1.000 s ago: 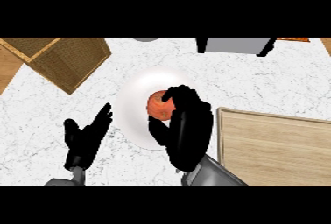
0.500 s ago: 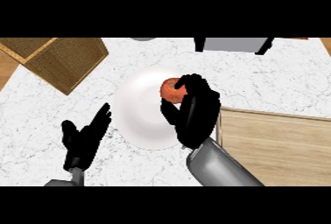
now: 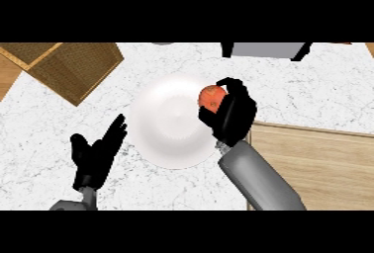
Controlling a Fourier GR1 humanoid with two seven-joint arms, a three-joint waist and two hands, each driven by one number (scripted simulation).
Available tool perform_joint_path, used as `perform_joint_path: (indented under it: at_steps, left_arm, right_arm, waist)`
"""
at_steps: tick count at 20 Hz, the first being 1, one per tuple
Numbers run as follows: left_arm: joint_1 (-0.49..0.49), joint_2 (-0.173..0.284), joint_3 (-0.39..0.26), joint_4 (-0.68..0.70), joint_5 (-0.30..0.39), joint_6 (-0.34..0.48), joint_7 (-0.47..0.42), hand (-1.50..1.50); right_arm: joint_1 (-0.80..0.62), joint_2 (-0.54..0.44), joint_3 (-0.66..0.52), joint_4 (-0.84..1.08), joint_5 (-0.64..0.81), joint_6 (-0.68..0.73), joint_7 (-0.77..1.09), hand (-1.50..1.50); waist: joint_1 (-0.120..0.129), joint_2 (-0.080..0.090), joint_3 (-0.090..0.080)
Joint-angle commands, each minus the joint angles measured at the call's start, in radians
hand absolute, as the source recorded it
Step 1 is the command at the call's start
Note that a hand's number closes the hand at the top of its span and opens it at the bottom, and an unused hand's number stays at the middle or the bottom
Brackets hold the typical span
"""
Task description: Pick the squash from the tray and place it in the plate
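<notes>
An orange-red squash [image 3: 211,98] is held over the right rim of the white plate [image 3: 168,123], near its upper right edge. My right hand [image 3: 234,114] has its fingers and thumb curled round the squash and hides its right side. The wooden tray [image 3: 321,168] lies at the lower right, under my right forearm. My left hand [image 3: 96,155] rests open to the left of the plate, fingers pointing up.
A wicker basket [image 3: 70,64] stands at the upper left on the white marble counter [image 3: 306,94]. A grey appliance [image 3: 266,49] sits at the top edge, right of centre.
My right hand has carried the squash up and to the right, from the plate's middle to its upper right rim. The left hand has hardly moved.
</notes>
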Motion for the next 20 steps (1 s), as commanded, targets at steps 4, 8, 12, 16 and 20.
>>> perform_joint_path:
  at_steps: [4, 8, 12, 16, 20]
  left_arm:
    - [0.002, -0.007, -0.003, 0.058, -0.009, -0.01, -0.014, 0.0]
    - [-0.041, 0.001, 0.039, 0.112, 0.017, -0.031, -0.033, 0.0]
    - [-0.028, -0.007, 0.008, 0.052, -0.003, -0.01, 0.016, 0.0]
    - [0.036, -0.018, 0.01, 0.081, -0.011, -0.012, -0.06, 0.0]
    - [0.044, -0.005, 0.026, 0.06, -0.005, -0.009, -0.025, 0.0]
  right_arm:
    - [-0.09, 0.009, 0.038, 0.236, -0.362, -0.157, -0.025, -1.5]
    - [-0.124, 0.009, 0.051, 0.279, -0.507, -0.32, -0.208, -1.5]
    - [-0.126, 0.009, 0.048, 0.243, -0.532, -0.495, -0.284, -1.5]
    - [-0.065, 0.009, 0.048, 0.216, -0.611, -0.614, -0.363, -1.5]
    - [0.01, 0.009, 0.089, 0.09, -0.714, -0.621, -0.426, -1.5]
  waist:
    - [0.007, 0.005, -0.004]
    - [-0.003, 0.008, -0.004]
    - [-0.002, 0.004, -0.002]
    - [-0.023, -0.001, -0.003]
    - [-0.048, -0.01, -0.003]
